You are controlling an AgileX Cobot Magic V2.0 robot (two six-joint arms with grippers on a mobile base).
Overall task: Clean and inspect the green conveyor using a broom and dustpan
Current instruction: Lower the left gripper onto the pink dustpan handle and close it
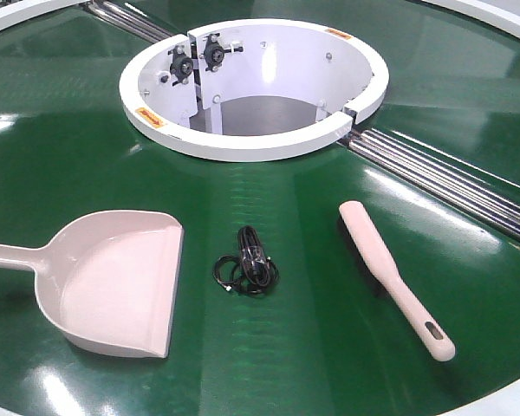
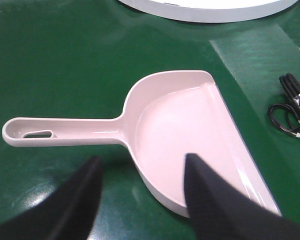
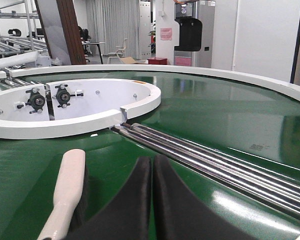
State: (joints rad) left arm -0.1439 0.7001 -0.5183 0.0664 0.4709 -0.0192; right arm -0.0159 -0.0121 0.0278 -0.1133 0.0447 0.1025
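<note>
- glossy green conveyor (image 1: 269,373) fills the front view; white hub (image 1: 243,146) at centre, silver rails (image 1: 451,178) running off to the right
- orange stickers (image 1: 147,117) on the hub rim, print too small to read; pink notice (image 3: 166,33) on the far wall in the right wrist view, also unreadable
- dustpan (image 1: 113,286) lies flat on the belt at left, handle pointing left, flat edge facing a small coiled black cable (image 1: 247,264)
- broom (image 1: 390,277) lies on the belt at right, slotted end toward the camera
- left tool (image 2: 142,159) released, fingers wide apart, hovering short of the dustpan
- right tool (image 3: 153,160) clenched on nothing, low and level, just right of the broom
</note>
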